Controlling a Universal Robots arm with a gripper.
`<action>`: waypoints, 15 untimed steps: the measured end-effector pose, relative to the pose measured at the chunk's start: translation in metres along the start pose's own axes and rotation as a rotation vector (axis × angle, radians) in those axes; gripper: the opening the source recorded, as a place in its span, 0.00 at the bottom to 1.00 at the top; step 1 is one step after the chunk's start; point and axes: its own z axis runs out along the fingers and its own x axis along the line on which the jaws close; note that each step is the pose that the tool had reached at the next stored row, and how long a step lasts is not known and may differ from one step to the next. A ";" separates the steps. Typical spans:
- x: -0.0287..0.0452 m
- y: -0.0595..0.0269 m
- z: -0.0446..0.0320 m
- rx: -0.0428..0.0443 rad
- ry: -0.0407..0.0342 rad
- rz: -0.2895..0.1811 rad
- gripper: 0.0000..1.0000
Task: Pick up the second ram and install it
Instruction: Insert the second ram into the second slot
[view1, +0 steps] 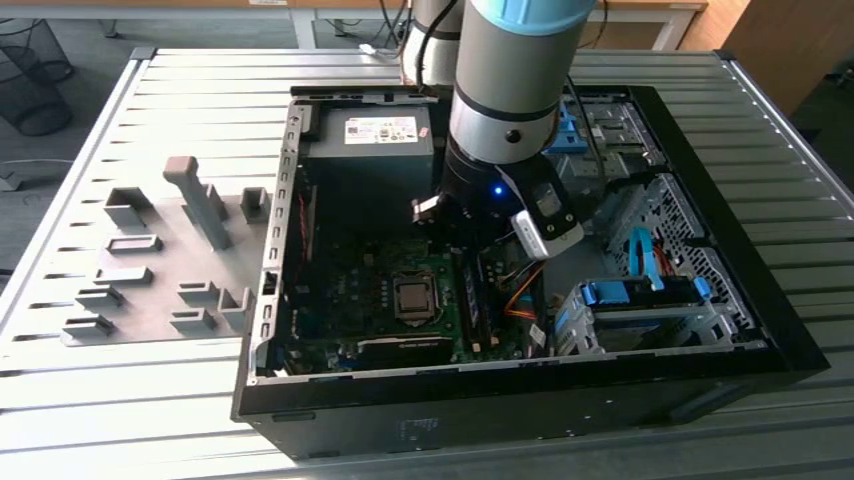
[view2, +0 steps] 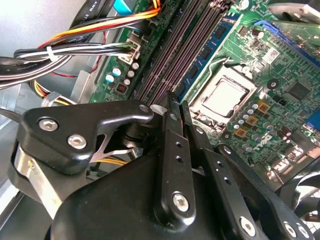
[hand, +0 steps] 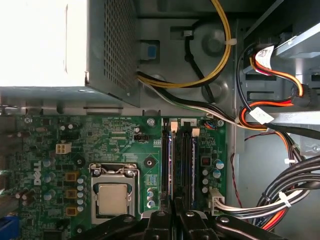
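- the arm is seen reaching down into the open computer case (view1: 747, 330), with the gripper (view2: 178, 107) poised over the memory slots of the motherboard (hand: 115, 140), beside the processor socket (hand: 114, 195).
- the jaws are shown drawn almost together, with only a thin slit left between them; a narrow dark edge running along the slot line is taken, though it is seen edge-on and cannot be made out for certain, to be the second ram (hand: 176, 160), pinched there and standing in or just over its slot.
- a module with blue labels (view2: 212, 42) is seen already seated in the neighbouring slot on the socket side.
- the stick is judged to be light, thin and stiff, yet easily harmed: it would not be expected to forgive bending or twisting, and its chips and contact edge are best left untouched.
- a hold across the two flat faces near mid-length, up by the top edge, is judged soundest, so that it is kept upright and level.
- bundled cables (hand: 280, 190) are seen near the slots, and pale holder blocks (view1: 200, 210) stand on the surface (view1: 120, 400) right beside the case.
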 end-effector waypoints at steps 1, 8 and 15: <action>0.0000 0.0000 0.0001 0.0000 0.0000 0.000 0.14; -0.0002 0.0001 0.0075 -0.0001 0.0000 0.000 0.14; -0.0003 -0.0034 0.0111 -0.0001 0.0001 0.012 0.14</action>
